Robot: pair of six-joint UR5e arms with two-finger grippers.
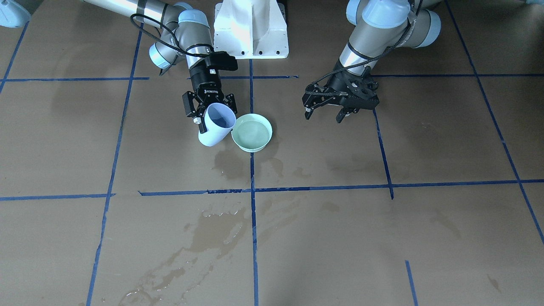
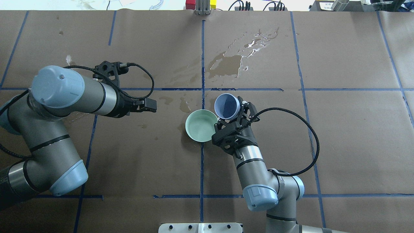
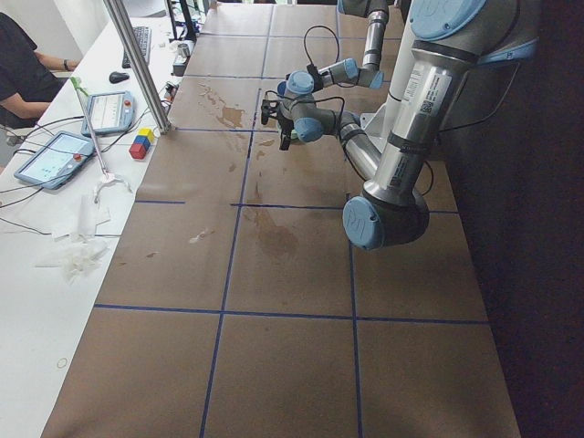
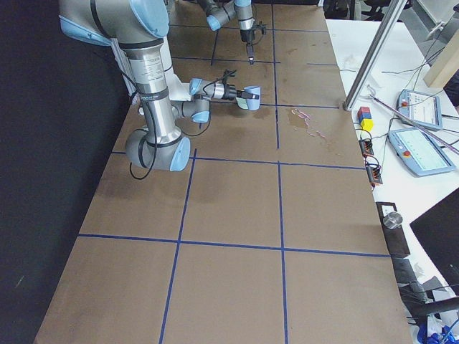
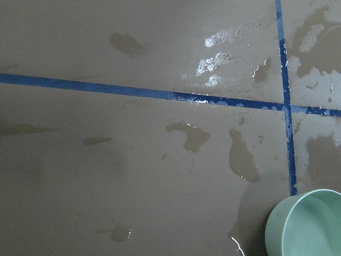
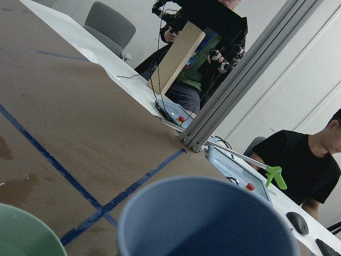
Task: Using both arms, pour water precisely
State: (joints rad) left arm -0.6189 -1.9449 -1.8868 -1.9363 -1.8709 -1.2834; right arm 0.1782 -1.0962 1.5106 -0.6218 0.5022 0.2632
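Note:
My right gripper [image 1: 211, 111] is shut on a pale blue cup [image 1: 216, 126] and holds it tilted just beside a mint green bowl [image 1: 252, 133]. In the overhead view the cup [image 2: 227, 105] sits at the bowl's [image 2: 200, 125] far right rim, with the right gripper [image 2: 231, 117] on its near side. A faint sheen in the bowl looks like water [image 1: 253, 128]. I see no water inside the cup. My left gripper [image 1: 324, 115] is open and empty, hovering over the paper well apart from the bowl. It also shows in the overhead view [image 2: 151, 105].
Wet patches and puddles [image 2: 233, 62] lie on the brown paper beyond the bowl, with smaller stains [image 5: 242, 157] near it. Blue tape lines [image 1: 253, 191] cross the table. The white pedestal [image 1: 250, 27] stands between the arms. Operators and tablets [image 4: 416, 147] are at the far side.

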